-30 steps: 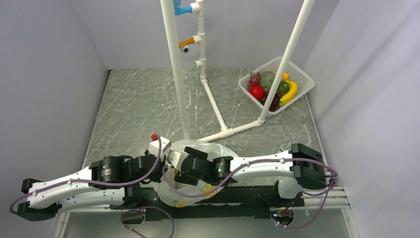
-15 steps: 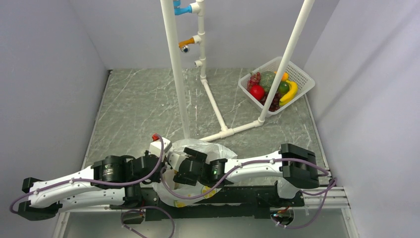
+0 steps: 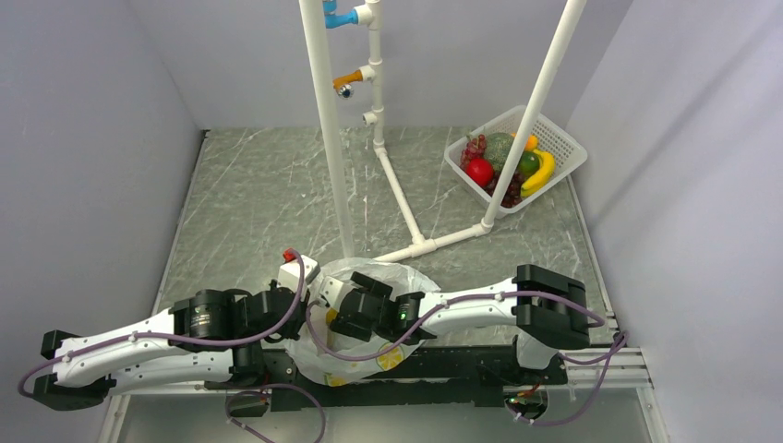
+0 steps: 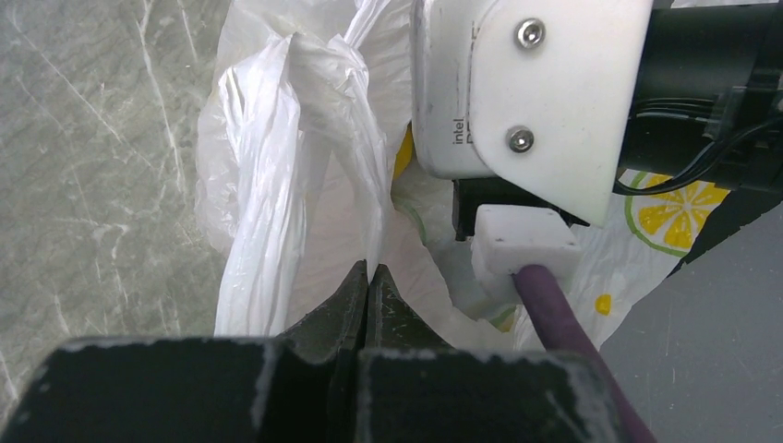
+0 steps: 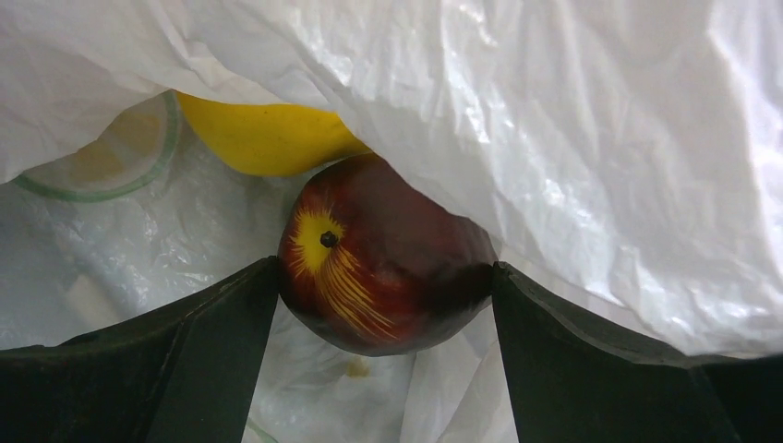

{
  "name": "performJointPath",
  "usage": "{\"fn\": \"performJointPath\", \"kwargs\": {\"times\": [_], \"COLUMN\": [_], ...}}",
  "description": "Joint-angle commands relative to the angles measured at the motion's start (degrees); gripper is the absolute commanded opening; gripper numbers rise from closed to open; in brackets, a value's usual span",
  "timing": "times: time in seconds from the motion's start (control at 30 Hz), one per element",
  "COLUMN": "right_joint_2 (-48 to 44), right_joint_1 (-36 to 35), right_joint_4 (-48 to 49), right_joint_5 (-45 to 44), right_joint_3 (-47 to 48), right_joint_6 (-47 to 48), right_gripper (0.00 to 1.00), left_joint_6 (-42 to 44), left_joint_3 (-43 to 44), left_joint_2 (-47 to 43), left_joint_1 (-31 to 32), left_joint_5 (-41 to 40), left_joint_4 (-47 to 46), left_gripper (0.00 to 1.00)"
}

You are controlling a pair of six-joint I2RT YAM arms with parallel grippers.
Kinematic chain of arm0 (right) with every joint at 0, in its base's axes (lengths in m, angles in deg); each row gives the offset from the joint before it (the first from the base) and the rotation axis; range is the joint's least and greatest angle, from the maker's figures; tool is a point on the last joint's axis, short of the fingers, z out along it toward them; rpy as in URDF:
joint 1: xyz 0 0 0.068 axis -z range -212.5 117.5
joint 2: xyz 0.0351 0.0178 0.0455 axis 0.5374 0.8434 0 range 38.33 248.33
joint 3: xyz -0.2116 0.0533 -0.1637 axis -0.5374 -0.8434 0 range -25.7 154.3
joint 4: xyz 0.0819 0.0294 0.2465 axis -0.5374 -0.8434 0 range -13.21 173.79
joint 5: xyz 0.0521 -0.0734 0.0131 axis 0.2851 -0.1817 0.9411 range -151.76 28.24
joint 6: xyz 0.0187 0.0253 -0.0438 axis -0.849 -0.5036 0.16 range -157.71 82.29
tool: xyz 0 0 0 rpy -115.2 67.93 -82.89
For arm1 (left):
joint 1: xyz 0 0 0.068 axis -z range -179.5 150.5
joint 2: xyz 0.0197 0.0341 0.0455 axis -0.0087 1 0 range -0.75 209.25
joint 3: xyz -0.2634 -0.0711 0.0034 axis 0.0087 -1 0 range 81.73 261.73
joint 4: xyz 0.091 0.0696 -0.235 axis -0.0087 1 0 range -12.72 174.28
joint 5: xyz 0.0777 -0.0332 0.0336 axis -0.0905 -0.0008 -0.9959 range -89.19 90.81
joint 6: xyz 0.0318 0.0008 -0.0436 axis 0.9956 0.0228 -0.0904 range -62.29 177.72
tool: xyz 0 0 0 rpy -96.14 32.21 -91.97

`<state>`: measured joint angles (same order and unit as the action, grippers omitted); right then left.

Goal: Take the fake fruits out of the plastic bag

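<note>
Right hand, inside the thin translucent white lemon-print plastic bag, grips a glossy red plastic apple, a smooth yellow fruit behind it. Left hand pinches a bag fold. Farther off, a white mesh basket holds a yellow plastic banana.

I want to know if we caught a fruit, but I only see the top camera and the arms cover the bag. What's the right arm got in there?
Observer: A red apple sits between the jaws of the right gripper, touching both.
Operator: Is there more fruit inside?
Observer: Yes, a yellow fruit lies just behind the apple, partly under a fold of the plastic bag.
Operator: What's the left arm doing?
Observer: The left gripper has its jaws shut on a bunched fold of the bag.
</note>
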<state>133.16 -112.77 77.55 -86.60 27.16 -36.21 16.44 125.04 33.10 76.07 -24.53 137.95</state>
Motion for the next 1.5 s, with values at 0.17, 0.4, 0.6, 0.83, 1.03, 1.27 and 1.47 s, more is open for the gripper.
{"fn": "performJointPath", "kwargs": {"times": [0.17,0.4,0.6,0.83,1.03,1.27,1.47], "right_joint_2": [-0.18,-2.58,-9.6,-18.21,-25.25,-22.51,-20.29], "right_joint_1": [0.12,0.12,0.16,0.23,1.0,1.52,1.51], "right_joint_4": [2.14,1.44,4.0,5.87,7.53,2.79,5.19], "right_joint_5": [2.1,2.39,6.01,11.53,15.89,17.44,16.35], "right_joint_3": [-0.04,0.05,-2.18,-4.29,-3.89,-2.34,-5.61], "right_joint_6": [-1.41,-2.87,-2.17,-2.02,-2.02,-2.18,-3.55], "right_gripper": [0.71,0.41,0.15,0.0,0.0,0.04,0.34], "left_joint_6": [-0.69,-0.82,-0.52,-0.73,-0.66,-0.67,-0.73], "left_joint_3": [1.29,1.4,1.47,1.41,1.35,1.36,1.36], "left_joint_2": [0.23,0.54,0.93,0.69,0.57,0.8,0.4], "left_joint_1": [0.39,0.46,0.46,0.43,0.46,0.46,0.54], "left_joint_5": [-0.23,-0.41,-0.28,-0.45,-0.37,-0.45,-0.41], "left_joint_4": [-1.18,-0.99,-1.07,-0.99,-1.1,-1.01,-1.07], "left_gripper": [0.0,0.0,0.0,0.0,0.0,0.0,0.0]}}
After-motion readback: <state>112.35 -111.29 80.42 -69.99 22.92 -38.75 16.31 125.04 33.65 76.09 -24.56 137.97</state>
